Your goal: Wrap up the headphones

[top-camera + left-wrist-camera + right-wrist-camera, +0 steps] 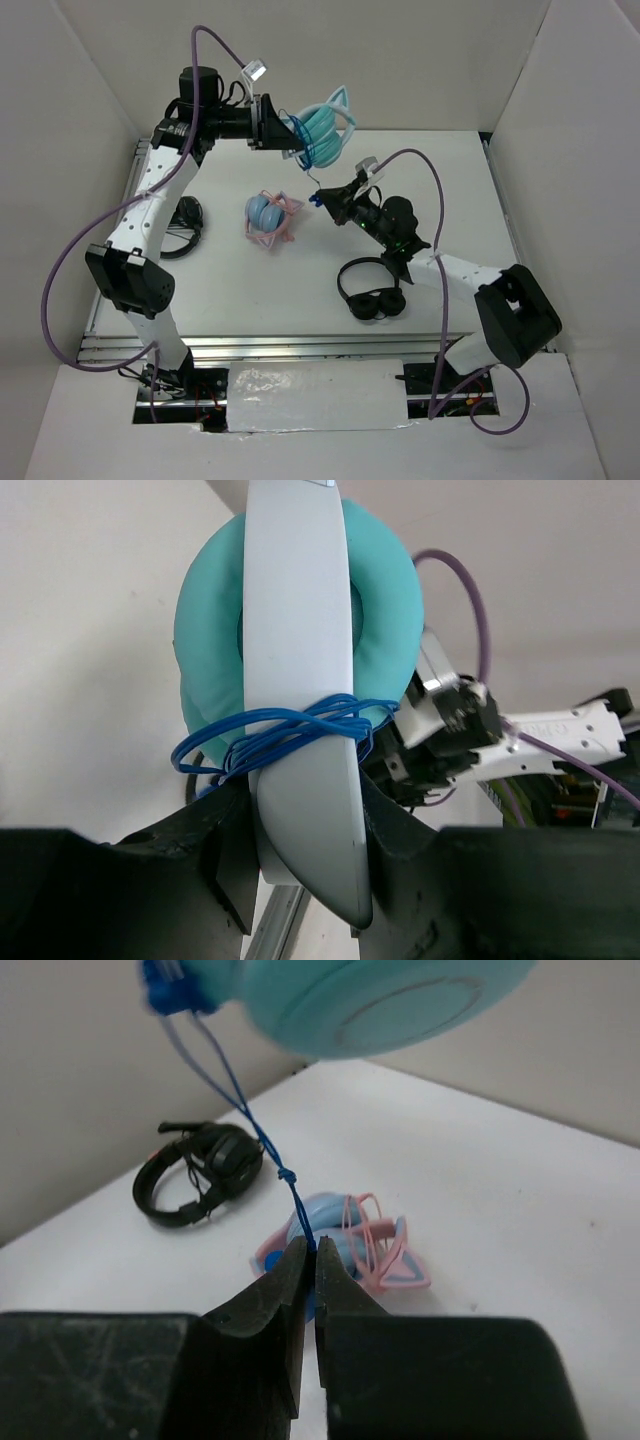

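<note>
Top external view: the teal cat-ear headphones (327,133) are held up off the white table (450,190) at its far side, close to the back wall (420,60), in the left gripper (283,130), whose arm reaches in from the left; the right gripper (322,197) sits just below them, apart from the cups, with a thin blue cable (315,172) running between the two; on the table lie a blue-cupped pair (268,218) with a pink band near the middle, a black headset (186,220) beside the left arm, and a second black headset (372,292) beside the right arm

Left wrist view: the pale headband (300,630) stands upright between the two black fingers (225,860), which are clamped against its sides; the teal cushions (390,590) sit folded together behind the band; several loops of the cable cross the band just above the fingers, bunched rather than tidy, one loop sticking out to the left

Right wrist view: the jaws are all but closed, pinching the cable between their tips; from there the cable runs taut up and to the left, toward a blue fitting at the edge of the teal cup (390,990) overhead, with a small knot (287,1173) a little above the fingertips; whether the plug is inside the jaws I cannot tell
</note>
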